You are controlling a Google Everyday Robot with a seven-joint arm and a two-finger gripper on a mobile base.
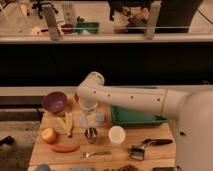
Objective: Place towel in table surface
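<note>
A white arm [130,100] is seen reaching in from the right, bent at a rounded joint and turned downward over the middle of the light wooden surface [160,155]. The end effector [90,130] is found at the arm's lower end, low over the planks, between a banana [66,124] and a white cup [117,135]. Whether it is apart or together cannot be told, since it shows only as a small pale shape.

The towel [99,118] is seen as a pale grey-blue patch on the surface just left of the green tray [140,119]. It is partly hidden by the arm's lower end (a second pale patch shows on the arm's other side). Whether the cloth is touched by the end effector cannot be told.

A purple bowl [54,101] is placed at the far left corner, and a reddish-yellow fruit [49,135] lies nearer, beside the banana. A long orange-red item [65,148] is laid in front of the fruit, with a metal utensil [96,154] to its right. A black-handled tool [157,142] and a small brush-like item [136,152] are seen at the near right.
</note>
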